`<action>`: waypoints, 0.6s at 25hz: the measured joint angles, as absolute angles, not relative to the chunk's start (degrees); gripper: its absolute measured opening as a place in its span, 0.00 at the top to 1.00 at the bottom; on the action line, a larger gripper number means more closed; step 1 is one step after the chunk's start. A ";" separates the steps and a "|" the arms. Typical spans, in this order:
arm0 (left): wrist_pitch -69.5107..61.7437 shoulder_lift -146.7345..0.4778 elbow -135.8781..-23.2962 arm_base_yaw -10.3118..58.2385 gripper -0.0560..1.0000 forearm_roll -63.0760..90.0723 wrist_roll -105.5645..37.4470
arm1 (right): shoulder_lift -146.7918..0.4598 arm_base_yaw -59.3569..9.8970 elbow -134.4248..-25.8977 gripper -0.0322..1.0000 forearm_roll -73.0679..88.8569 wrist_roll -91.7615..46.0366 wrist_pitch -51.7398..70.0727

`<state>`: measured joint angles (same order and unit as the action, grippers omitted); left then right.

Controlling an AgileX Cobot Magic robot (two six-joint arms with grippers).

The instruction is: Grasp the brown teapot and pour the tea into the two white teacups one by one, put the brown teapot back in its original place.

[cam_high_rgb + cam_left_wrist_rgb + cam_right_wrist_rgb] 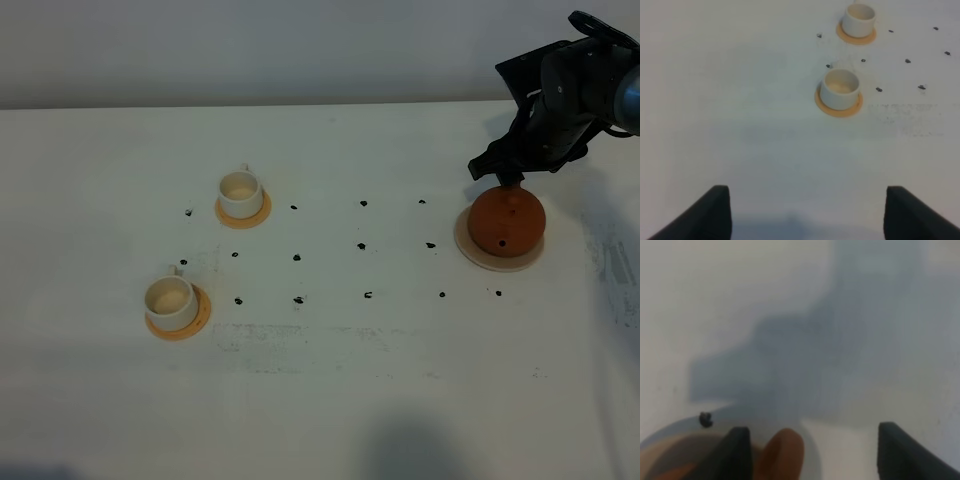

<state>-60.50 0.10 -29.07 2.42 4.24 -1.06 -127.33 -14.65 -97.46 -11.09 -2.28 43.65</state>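
Note:
The brown teapot [507, 222] stands on its pale beige coaster, the original place [472, 247], at the right of the table. My right gripper [503, 176] hovers at the teapot's far side. In the right wrist view this gripper [815, 457] is open, and the teapot's brown handle [782, 455] stands between its fingers, close to one finger [738, 455]. The two white teacups sit on orange saucers at the left, one farther back [240, 192] and one nearer the front [170, 301]. My left gripper [807, 215] is open over bare table, short of the cups [840, 89].
Small black marks [363, 246] dot the white table [350, 400] in rows between the cups and the teapot. The right arm's dark body [570, 90] reaches in from the back right corner. A faint printed patch [290, 340] lies near the table's middle front.

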 joint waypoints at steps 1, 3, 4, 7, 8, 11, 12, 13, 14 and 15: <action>-60.50 0.10 -29.07 2.42 0.37 4.24 -1.06 | -127.33 -14.65 -97.46 0.43 -11.14 -2.21 43.78; -60.50 0.10 -29.07 2.42 0.37 4.24 -1.06 | -127.33 -14.65 -97.46 0.43 -11.20 -2.06 43.78; -60.50 0.10 -29.07 2.42 0.37 4.24 -1.06 | -127.33 -14.65 -97.46 0.43 -11.47 -2.06 43.78; -60.50 0.10 -29.07 2.42 0.37 4.24 -1.06 | -127.33 -14.65 -97.48 0.43 -13.38 -1.33 43.78; -60.50 0.10 -29.07 2.42 0.37 4.24 -1.06 | -127.33 -14.65 -97.48 0.43 -14.02 -0.92 43.82; -60.50 0.10 -29.07 2.42 0.37 4.24 -1.06 | -127.33 -14.65 -97.48 0.43 -15.20 0.00 44.04; -60.50 0.10 -29.07 2.42 0.37 4.24 -1.06 | -127.33 -14.65 -97.48 0.43 -15.30 0.00 44.06; -60.50 0.10 -29.07 2.42 0.37 4.24 -1.06 | -127.33 -14.65 -97.48 0.43 -15.56 0.00 44.11; -60.50 0.10 -29.07 2.42 0.37 4.24 -1.06 | -127.33 -14.65 -97.48 0.43 -15.86 0.00 44.20; -60.50 0.10 -29.07 2.42 0.37 4.24 -1.06 | -127.33 -14.65 -97.48 0.43 -16.28 0.00 44.32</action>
